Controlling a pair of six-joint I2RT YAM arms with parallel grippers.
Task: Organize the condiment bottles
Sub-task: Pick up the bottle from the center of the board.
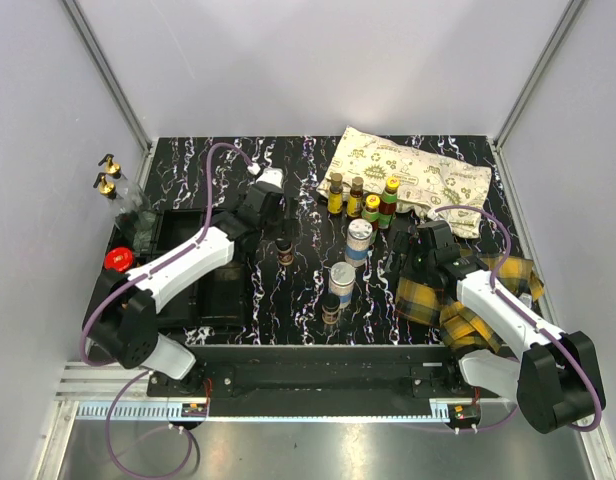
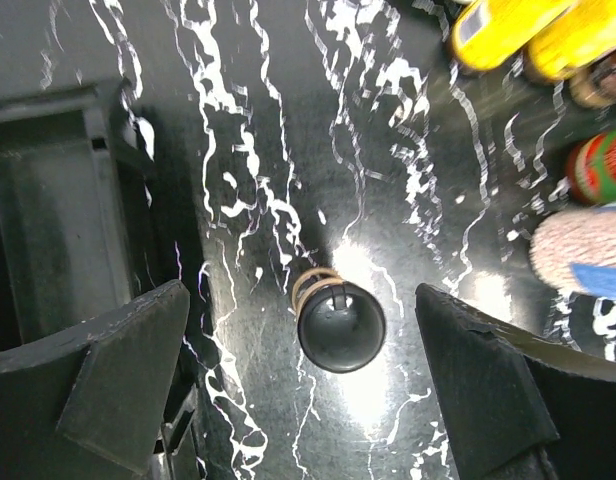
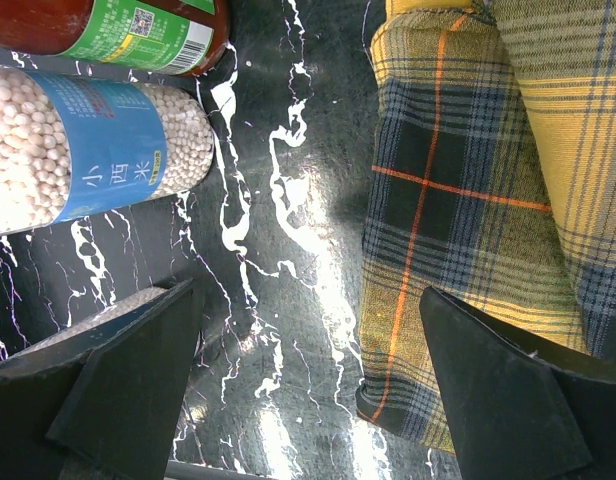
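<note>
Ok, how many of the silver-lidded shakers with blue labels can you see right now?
2. The first shaker stands just in front of the sauce bottles; the second shaker stands nearer the arm bases, slightly left. Others may be hidden under the left arm.

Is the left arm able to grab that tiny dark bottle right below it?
Probably yes. The left gripper hangs open over the tiny dark bottle, which stands in the gap between its fingers, with bare tabletop around it and nothing touching it.
</note>
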